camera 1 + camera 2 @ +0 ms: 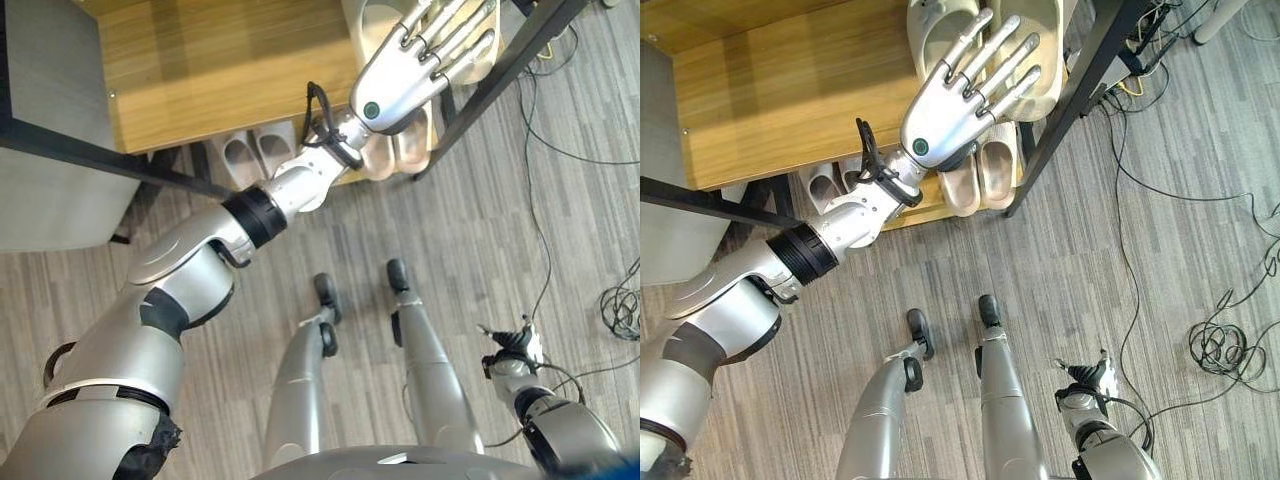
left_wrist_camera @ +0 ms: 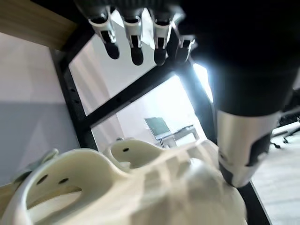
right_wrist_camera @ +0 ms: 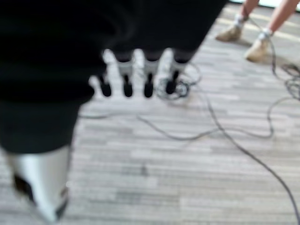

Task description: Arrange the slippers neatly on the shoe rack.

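Observation:
A pair of cream slippers point(image 1: 1050, 70) lies on the wooden top shelf of the shoe rack point(image 1: 790, 90), at its right end. My left hand point(image 1: 950, 105) is stretched out flat just over them, open, fingers point(image 2: 133, 42) straight and spread. In the left wrist view its thumb point(image 2: 241, 145) sits close beside the cream slippers point(image 2: 117, 183); whether it touches them I cannot tell. On the lower shelf lie a beige pair point(image 1: 980, 175) and a grey pair point(image 1: 825, 185). My right hand point(image 1: 515, 350) hangs low by my side over the floor, fingers point(image 3: 136, 79) relaxed and holding nothing.
The rack's black metal post point(image 1: 1080, 80) slants past the right side of the slippers. Cables point(image 1: 1230, 340) loop on the grey plank floor to the right. A person's feet point(image 3: 255, 47) stand on the floor some way off.

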Tool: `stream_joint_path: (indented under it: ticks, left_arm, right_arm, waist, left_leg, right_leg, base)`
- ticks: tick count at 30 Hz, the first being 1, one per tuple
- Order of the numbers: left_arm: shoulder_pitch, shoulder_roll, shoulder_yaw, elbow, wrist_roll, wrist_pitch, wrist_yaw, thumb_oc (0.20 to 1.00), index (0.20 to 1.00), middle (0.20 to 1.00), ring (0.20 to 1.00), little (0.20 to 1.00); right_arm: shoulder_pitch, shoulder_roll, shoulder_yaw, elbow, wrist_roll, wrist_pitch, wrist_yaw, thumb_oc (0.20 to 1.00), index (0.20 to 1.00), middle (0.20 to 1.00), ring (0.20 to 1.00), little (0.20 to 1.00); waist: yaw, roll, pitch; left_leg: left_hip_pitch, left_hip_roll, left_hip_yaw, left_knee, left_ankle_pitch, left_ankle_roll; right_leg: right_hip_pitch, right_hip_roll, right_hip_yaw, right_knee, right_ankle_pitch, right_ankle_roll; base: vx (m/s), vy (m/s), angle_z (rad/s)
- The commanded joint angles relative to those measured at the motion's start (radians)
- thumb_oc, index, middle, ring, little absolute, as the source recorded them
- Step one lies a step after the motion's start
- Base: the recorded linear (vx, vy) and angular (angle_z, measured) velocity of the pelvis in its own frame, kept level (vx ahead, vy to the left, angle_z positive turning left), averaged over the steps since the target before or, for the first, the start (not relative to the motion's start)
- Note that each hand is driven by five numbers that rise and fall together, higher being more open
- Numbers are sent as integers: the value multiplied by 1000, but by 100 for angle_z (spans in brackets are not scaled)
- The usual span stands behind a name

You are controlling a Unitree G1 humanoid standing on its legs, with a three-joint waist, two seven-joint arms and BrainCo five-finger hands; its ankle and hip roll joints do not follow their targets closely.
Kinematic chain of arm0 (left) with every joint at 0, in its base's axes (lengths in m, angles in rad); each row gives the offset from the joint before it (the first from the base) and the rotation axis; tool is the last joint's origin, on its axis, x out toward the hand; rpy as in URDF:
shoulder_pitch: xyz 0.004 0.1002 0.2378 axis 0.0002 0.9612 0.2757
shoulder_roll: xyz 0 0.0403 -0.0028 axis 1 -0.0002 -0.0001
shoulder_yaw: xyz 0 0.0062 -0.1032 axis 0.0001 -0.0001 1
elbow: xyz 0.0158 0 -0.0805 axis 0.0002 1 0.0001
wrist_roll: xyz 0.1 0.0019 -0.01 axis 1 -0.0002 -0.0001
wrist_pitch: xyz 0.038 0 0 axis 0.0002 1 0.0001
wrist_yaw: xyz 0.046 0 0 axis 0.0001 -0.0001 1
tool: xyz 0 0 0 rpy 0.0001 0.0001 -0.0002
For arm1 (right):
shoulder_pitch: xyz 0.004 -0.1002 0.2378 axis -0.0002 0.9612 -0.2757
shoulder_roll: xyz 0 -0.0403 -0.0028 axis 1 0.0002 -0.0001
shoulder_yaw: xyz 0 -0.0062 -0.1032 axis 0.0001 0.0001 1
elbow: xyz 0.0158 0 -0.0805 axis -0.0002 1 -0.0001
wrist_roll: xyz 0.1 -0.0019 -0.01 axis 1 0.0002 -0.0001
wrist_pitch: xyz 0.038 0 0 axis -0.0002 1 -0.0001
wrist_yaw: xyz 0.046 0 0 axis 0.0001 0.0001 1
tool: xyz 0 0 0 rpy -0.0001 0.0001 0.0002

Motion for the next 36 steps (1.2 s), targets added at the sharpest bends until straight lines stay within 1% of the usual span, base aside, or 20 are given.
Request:
stream_joint_path:
  ticks: [1,8,10,12,21,26,36]
  left_arm:
    - [-19,40,29,-35,39,-4,-10,1000,1000,1000,1000,1000]
    - [13,-2,35,13,56,7,-22,1000,1000,1000,1000,1000]
    - [12,-31,35,58,61,26,-17,1000,1000,1000,1000,1000]
    - [-7,-38,31,80,64,39,-23,1000,1000,1000,1000,1000]
    - [-22,-31,51,95,65,66,-34,1000,1000,1000,1000,1000]
    - [-26,-47,47,123,72,72,-41,1000,1000,1000,1000,1000]
    - [-89,-61,31,183,67,76,-85,1000,1000,1000,1000,1000]
  right_arm:
    - [27,-53,-27,0,6,16,-13,1000,1000,1000,1000,1000]
    - [25,-59,-28,1,3,20,-10,1000,1000,1000,1000,1000]
    - [20,-65,-23,6,-1,22,-13,1000,1000,1000,1000,1000]
    - [17,-71,-24,8,1,22,-14,1000,1000,1000,1000,1000]
    - [27,-74,-23,11,0,25,-13,1000,1000,1000,1000,1000]
    - [27,-75,-19,17,1,26,-8,1000,1000,1000,1000,1000]
    - [27,-75,-3,19,-7,29,-4,1000,1000,1000,1000,1000]
  waist:
    - [-27,33,0]
    - [-27,34,-2]
    - [-30,33,-4]
    - [-30,35,-5]
    - [-29,41,-7]
    - [-31,41,-13]
    - [-34,42,-22]
  left_leg:
    - [-46,38,-72,-59,3,-43]
    - [-49,38,-72,-62,5,-42]
    - [-48,39,-70,-66,5,-42]
    - [-47,38,-70,-68,5,-42]
    - [-48,37,-73,-70,8,-42]
    - [-47,37,-74,-69,6,-41]
    - [-40,38,-72,-72,8,-41]
  right_leg:
    - [-40,-46,-78,-24,26,39]
    - [-46,-46,-79,-22,25,38]
    - [-46,-46,-77,-29,27,38]
    - [-45,-46,-76,-32,28,37]
    - [-43,-46,-75,-35,29,38]
    - [-44,-44,-76,-30,28,36]
    - [-39,-45,-78,-32,28,37]
  base:
    - [0,0,0]
    - [0,0,0]
    - [0,0,0]
    - [0,0,0]
    - [0,0,0]
    - [0,0,0]
    - [0,0,0]
